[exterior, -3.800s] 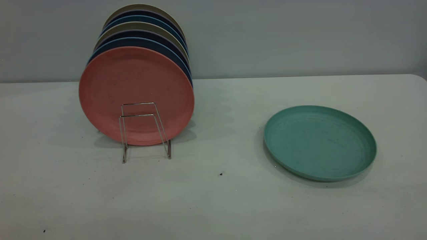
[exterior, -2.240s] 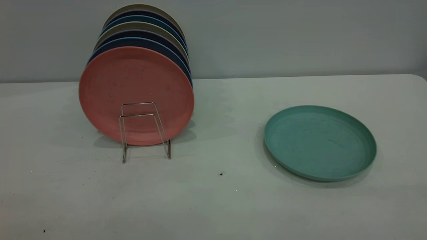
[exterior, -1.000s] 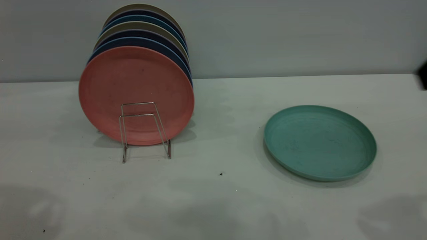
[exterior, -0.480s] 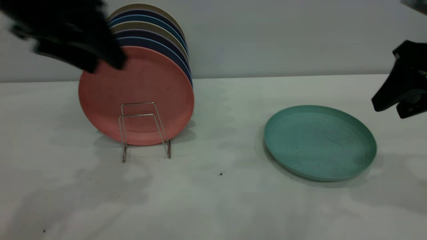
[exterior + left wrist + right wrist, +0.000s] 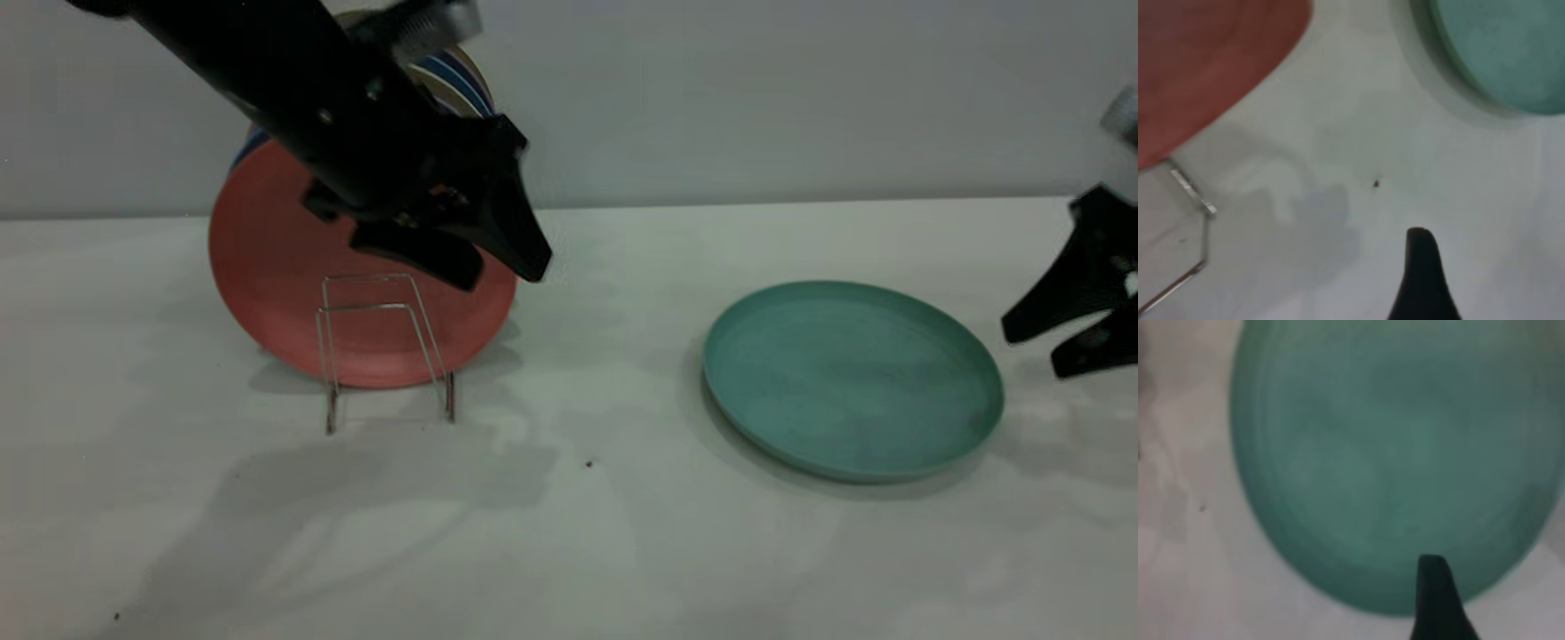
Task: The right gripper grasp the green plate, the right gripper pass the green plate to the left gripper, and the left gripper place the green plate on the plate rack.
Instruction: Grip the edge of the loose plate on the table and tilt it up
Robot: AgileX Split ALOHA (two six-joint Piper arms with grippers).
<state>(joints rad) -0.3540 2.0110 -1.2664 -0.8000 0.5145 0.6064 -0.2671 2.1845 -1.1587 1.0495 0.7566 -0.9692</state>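
Both arms have swung lower since half a second ago: the right gripper (image 5: 1062, 342), jaws spread and empty, hangs just off the green plate (image 5: 852, 378), whose rim lies at its 9 o'clock, flat on the table (image 5: 569, 533). Well apart, the left gripper (image 5: 511, 271), also parted and holding nothing, hovers before the pink plate (image 5: 267, 267) in the plate rack (image 5: 387, 351), leaving the right arm much nearer for the first grasp.

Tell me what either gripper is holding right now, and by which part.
Nothing. The right gripper is open beside the green plate; the left gripper is open in front of the plate rack.
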